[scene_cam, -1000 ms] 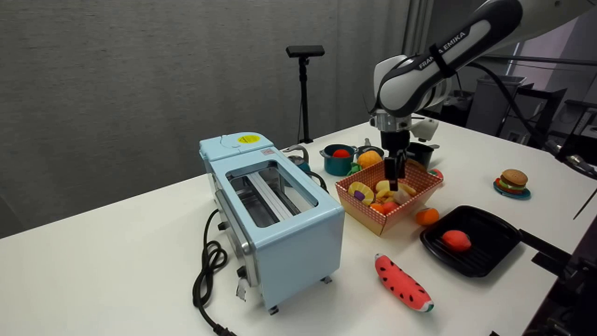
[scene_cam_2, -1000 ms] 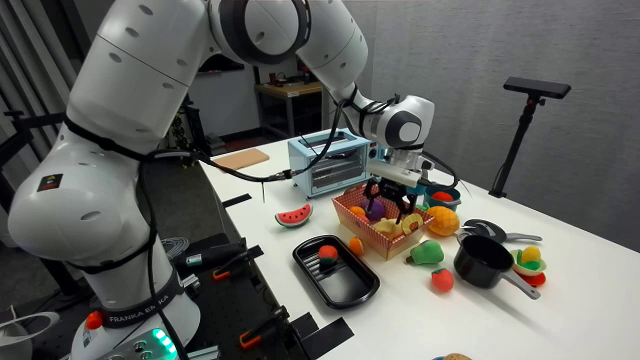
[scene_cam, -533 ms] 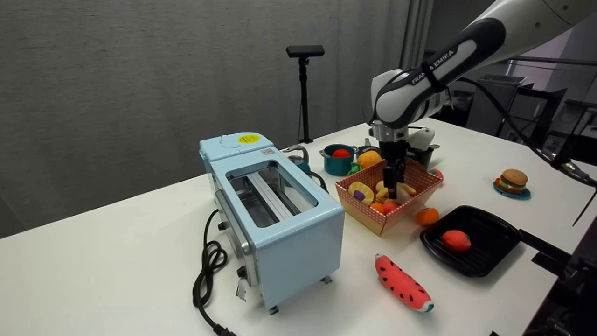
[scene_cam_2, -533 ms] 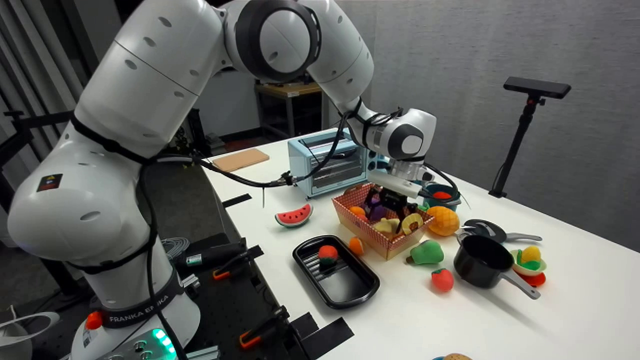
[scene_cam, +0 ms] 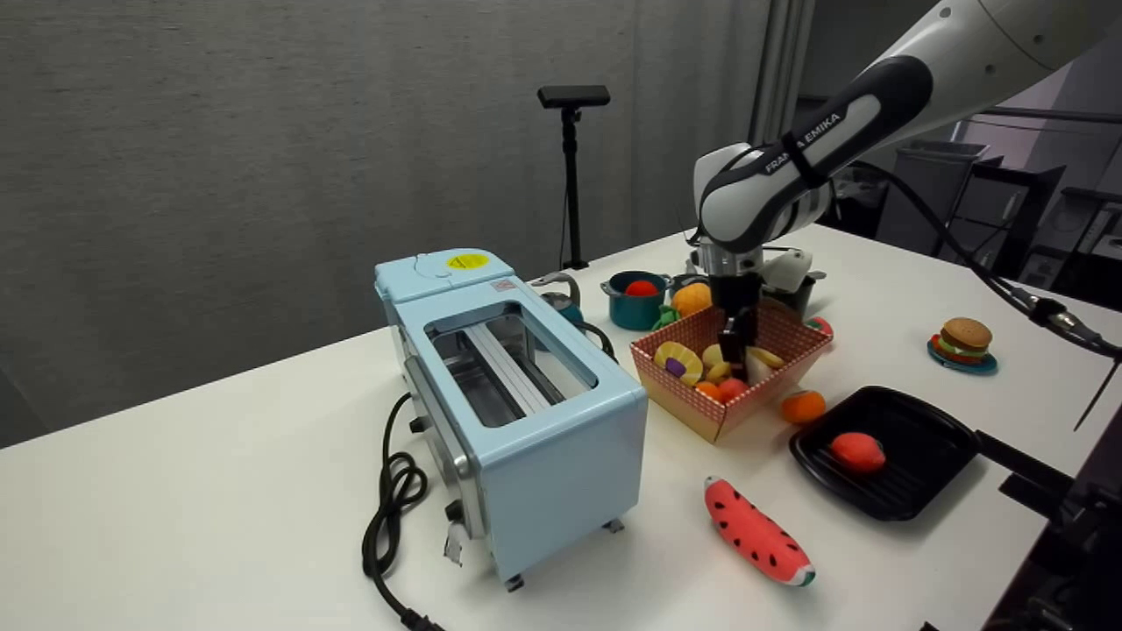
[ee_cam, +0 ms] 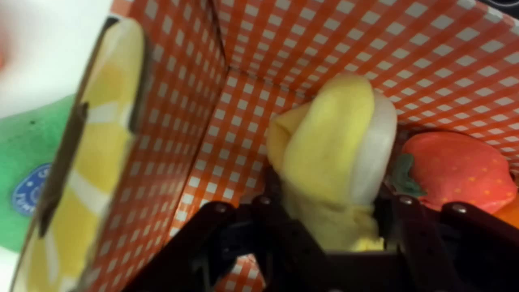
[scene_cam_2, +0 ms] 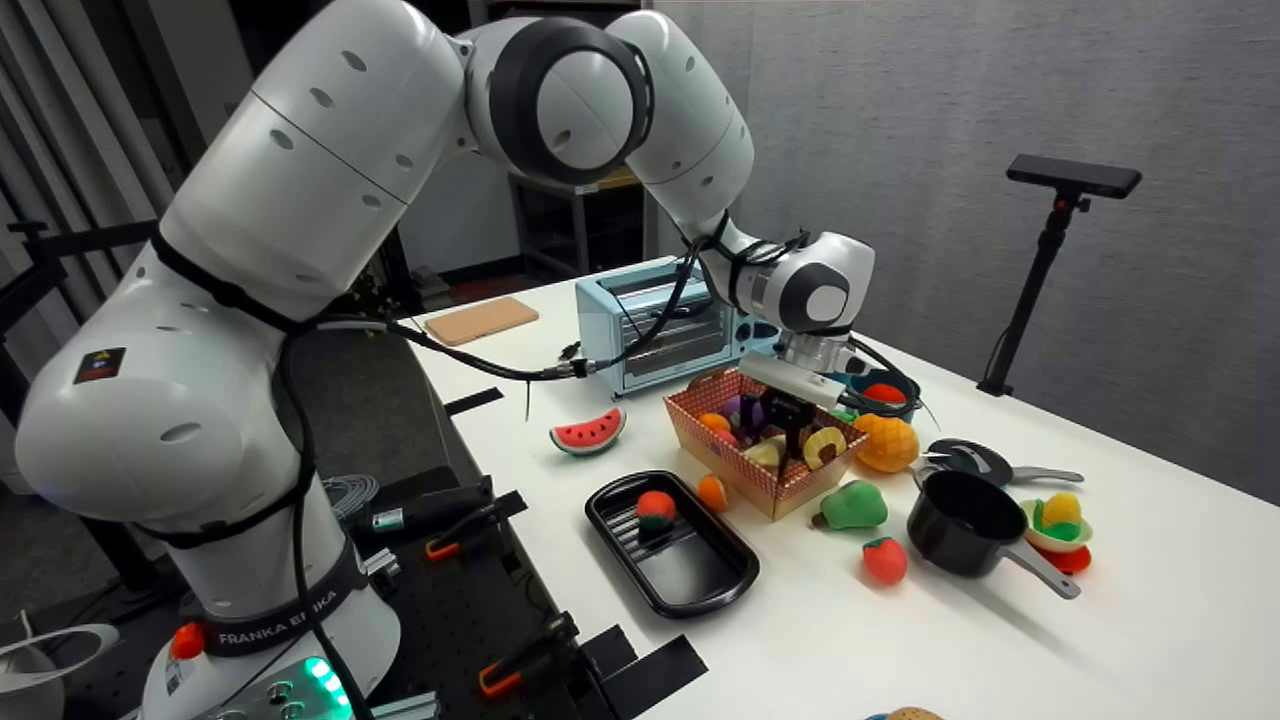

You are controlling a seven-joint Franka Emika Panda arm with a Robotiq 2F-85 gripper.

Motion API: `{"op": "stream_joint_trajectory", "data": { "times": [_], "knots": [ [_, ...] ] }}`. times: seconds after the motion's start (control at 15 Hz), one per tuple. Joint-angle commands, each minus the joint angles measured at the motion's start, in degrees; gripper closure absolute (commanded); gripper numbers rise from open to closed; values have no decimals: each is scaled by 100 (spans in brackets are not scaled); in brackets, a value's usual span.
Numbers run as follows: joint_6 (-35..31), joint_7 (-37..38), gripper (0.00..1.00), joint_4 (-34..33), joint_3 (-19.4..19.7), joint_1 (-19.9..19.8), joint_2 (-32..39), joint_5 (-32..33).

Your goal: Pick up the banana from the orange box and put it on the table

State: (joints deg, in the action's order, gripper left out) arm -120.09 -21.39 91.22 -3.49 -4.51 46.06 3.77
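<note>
The banana [ee_cam: 328, 142], yellow with a white peeled side, lies in the orange box [ee_cam: 425, 52], a red-and-white checked basket with sloping walls. In the wrist view my gripper [ee_cam: 327, 186] has a finger pressed along either side of it, and the banana fills the space between them. Its lower part is in shadow and slightly blurred. Both exterior views show the gripper [scene_cam: 738, 350] reaching down inside the box [scene_cam: 671, 400], covering part of the banana [scene_cam_2: 768, 453]. The box stands on the white table [scene_cam: 219, 508].
Inside the box are a strawberry [ee_cam: 458, 170] and a pineapple slice [scene_cam: 679, 362]. Around it stand a blue toaster oven [scene_cam: 561, 464], a black tray [scene_cam_2: 670, 590], a watermelon slice [scene_cam: 758, 530], a green pear [scene_cam_2: 855, 505], a black pot [scene_cam_2: 965, 520] and a burger [scene_cam: 962, 340].
The arm has come down, taking my gripper from above the box's contents to the banana. The fingers have drawn together onto it. Other objects on the table stay put.
</note>
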Motion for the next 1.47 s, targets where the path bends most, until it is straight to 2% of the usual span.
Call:
{"op": "stream_joint_trajectory", "data": {
  "times": [0.0,0.2,0.33,0.47,1.0,1.4],
  "knots": [
    [226,3,80,-240,12,-30,97,-26],
    [228,7,99,-227,14,-20,59,-20],
    [235,-4,96,-170,-11,-17,-15,-37],
    [222,12,99,-48,-24,21,-153,-13],
    [207,56,97,457,-126,207,-880,-1],
    [210,-50,97,992,-229,174,-1603,-126]
  ]
}}
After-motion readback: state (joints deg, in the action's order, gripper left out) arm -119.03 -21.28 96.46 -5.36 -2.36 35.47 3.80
